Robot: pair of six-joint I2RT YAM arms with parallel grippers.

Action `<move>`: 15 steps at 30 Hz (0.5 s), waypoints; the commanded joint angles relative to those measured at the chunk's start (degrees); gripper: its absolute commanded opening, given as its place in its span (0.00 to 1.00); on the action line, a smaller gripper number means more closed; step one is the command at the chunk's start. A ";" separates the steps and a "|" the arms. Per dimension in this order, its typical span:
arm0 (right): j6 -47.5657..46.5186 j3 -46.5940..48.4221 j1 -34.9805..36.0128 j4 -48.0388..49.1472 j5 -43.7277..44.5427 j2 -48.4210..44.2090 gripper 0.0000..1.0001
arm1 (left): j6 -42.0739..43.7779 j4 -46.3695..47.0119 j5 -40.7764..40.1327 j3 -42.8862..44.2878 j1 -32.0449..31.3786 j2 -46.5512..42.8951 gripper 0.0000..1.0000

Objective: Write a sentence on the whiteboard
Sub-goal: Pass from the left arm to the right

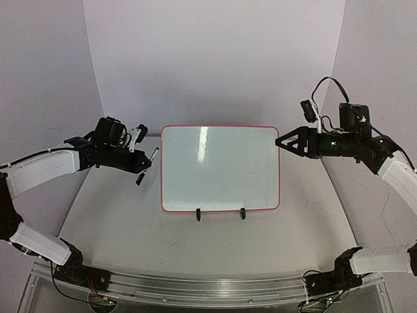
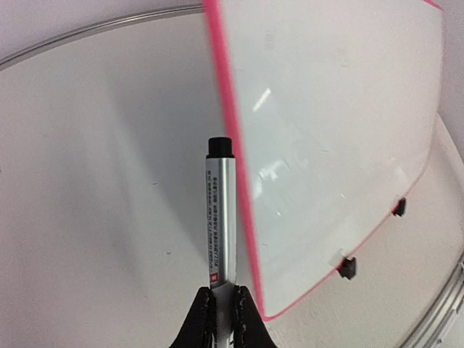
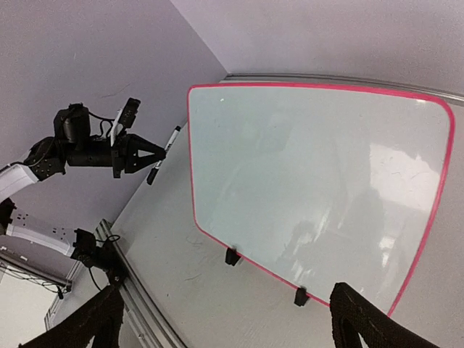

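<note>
Because nothing is written yet, the table (image 1: 117, 222) is laid out for a start rather than a finish. The whiteboard (image 1: 220, 169) sits between the two grippers with its glossy face turned toward the arms. The sentence has no stroke on that face in any view, only glare and reflections.

The right gripper (image 1: 280, 141) hovers just off the board's upper right edge. Its jaws are spread wide and hold nothing; the wrist view shows its dark fingers (image 3: 362, 322) far apart at the bottom corners. It looks placed to steady the frame on that side once writing pressure comes, though it has no contact with the frame now.

The left gripper (image 2: 221, 308) is clamped tight on the lower barrel of the marker (image 2: 220, 217). The red-pink frame lies just to its right, close beside the pen but not touching it. The pen juts straight ahead of the fingers, and its black end (image 2: 220, 147) points away from them. Whether that end is a cap or a bare nib I cannot tell.

Two black clip feet (image 1: 198, 214) grip the board's near edge and appear to keep it from sliding.
</note>
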 commanded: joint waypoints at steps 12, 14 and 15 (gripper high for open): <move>9.88 9.04 18.66 10.03 -15.94 22.27 0.81 | 3.94 -3.58 13.99 8.39 -25.31 -0.71 0.00; 10.31 9.53 19.38 10.68 -17.21 23.91 0.78 | 4.74 -4.40 14.69 10.31 -27.31 1.11 0.00; 10.38 9.65 19.62 10.63 -17.44 24.62 0.77 | 5.00 -4.51 14.99 11.08 -28.18 1.93 0.00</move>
